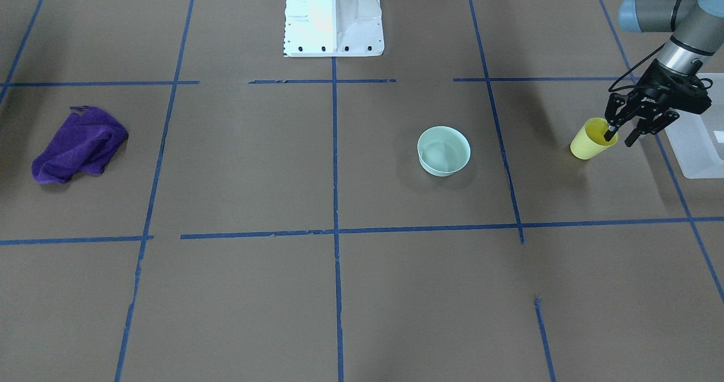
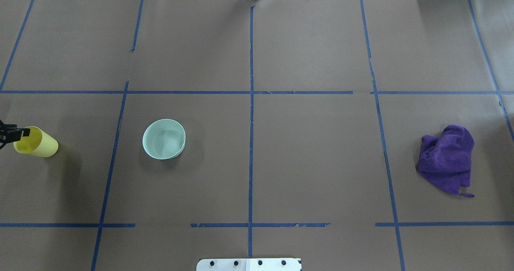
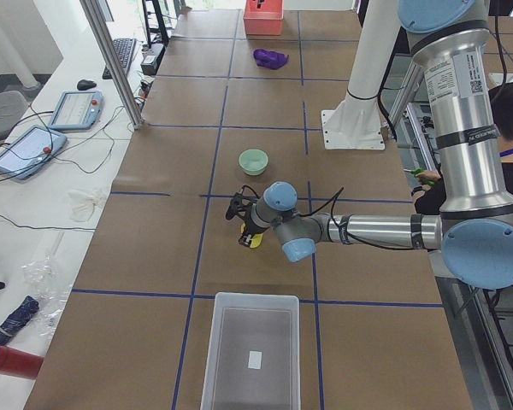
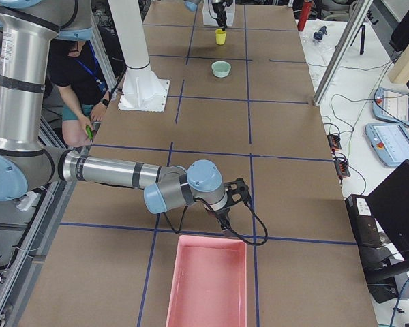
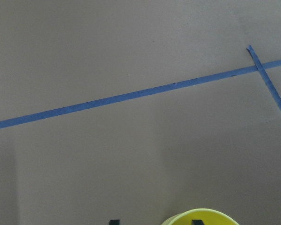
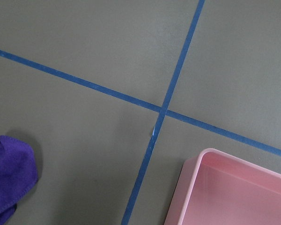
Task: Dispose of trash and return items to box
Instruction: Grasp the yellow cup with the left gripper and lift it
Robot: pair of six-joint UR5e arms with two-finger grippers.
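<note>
The yellow cup (image 1: 588, 142) stands near the table's end on my left; it also shows in the overhead view (image 2: 39, 144). My left gripper (image 1: 621, 137) is open at its rim, one finger inside and the other outside. In the left wrist view the cup's rim (image 5: 201, 216) sits at the bottom, with a gap between the outer finger and the wall. The mint-green bowl (image 1: 444, 151) sits empty nearer the middle. The translucent box (image 1: 694, 151) lies just beyond the cup at that end. My right gripper (image 4: 226, 229) hangs by a pink bin; it is open.
A purple cloth (image 1: 79, 144) lies crumpled toward the table's end on my right. A pink bin (image 4: 208, 283) stands at that end; its corner shows in the right wrist view (image 6: 234, 187). The white robot base (image 1: 334, 17) is at the table's rear middle.
</note>
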